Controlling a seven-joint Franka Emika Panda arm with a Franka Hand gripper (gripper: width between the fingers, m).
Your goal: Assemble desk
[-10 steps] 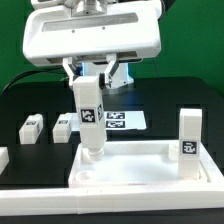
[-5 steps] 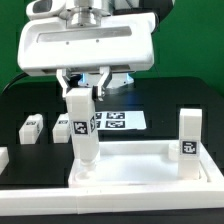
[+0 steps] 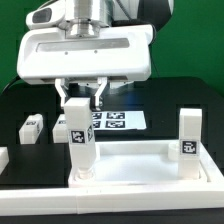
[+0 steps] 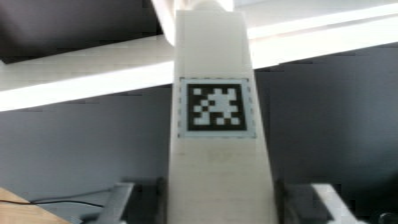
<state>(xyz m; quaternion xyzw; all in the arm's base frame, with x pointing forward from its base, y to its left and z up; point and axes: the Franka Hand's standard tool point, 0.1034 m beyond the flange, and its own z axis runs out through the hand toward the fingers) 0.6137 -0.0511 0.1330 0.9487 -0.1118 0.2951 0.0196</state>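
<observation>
Exterior view: your tool (image 3: 82, 98) is clamped on the held leg (image 3: 80, 142), upright at the 8 o'clock corner socket of the tabletop (image 3: 140, 182). The standing leg (image 3: 188, 133) is already in at 3 o'clock. Two loose legs (image 3: 33, 127) lie on the bench (image 3: 25, 105) at 9 o'clock, so I'd put you under halfway.

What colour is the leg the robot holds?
White leg, black-and-white tag; clearest in the wrist view.
</observation>
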